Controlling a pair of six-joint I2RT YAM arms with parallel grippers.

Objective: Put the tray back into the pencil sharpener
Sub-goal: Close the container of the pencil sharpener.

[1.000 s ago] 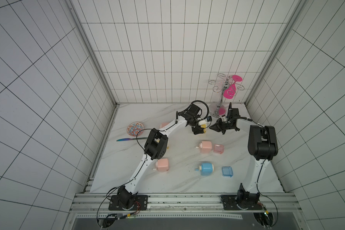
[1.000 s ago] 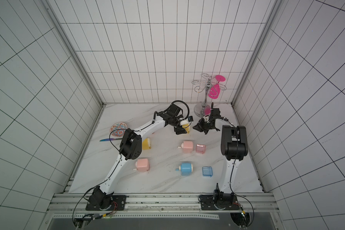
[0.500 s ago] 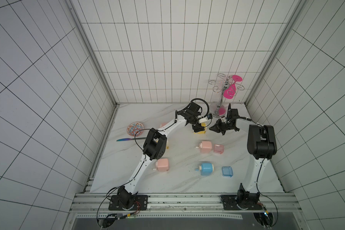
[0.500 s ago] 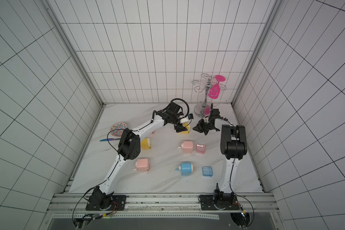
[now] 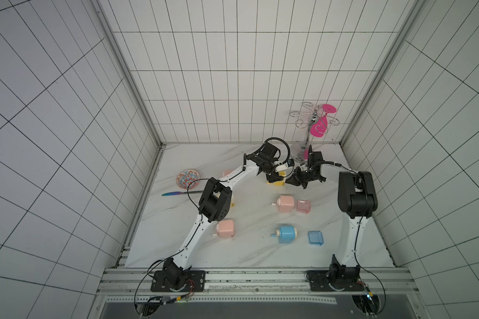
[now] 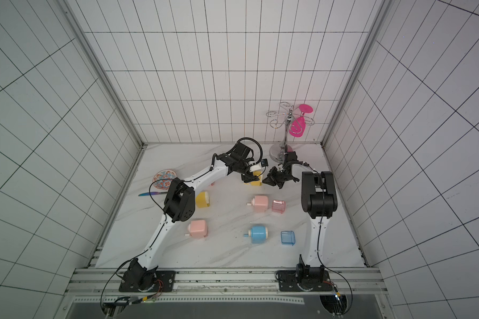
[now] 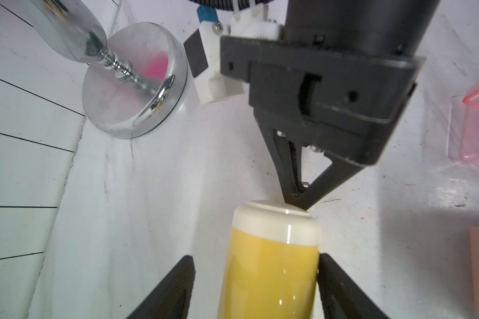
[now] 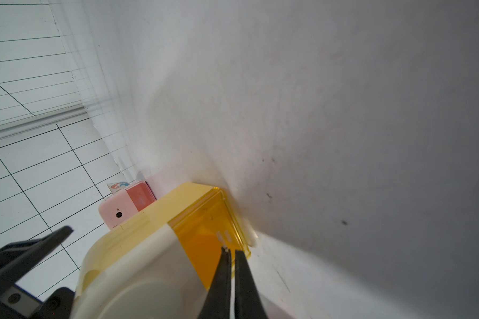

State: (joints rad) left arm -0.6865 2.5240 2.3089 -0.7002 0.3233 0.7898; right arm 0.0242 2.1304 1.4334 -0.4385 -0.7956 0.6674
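One second on, draws the jaws of the left gripper in from wide around the yellow pencil sharpener, just in front of the base of the chrome stand. Does not clamp yet, judging by the left wrist view: sets one finger against the yellow body and leaves the other a gap off. Keeps the right gripper closed as before, on nothing visible, tips pressed to the face of the translucent yellow tray. Finds that tray already inside the sharpener; cannot tell whether fully home or a little proud. Reads as bracing: holds the housing with the left to let a push from the right seat the tray rather than shove the whole sharpener along. Puts the task at its last stretch for this sharpener, probably with only a firm grip, a final push and a release to come. Calls for care over the uneven contact, since a one-sided squeeze could twist the housing off line. Leaves the pink tray and the blue tray, well out from the stand, outside their sharpeners.
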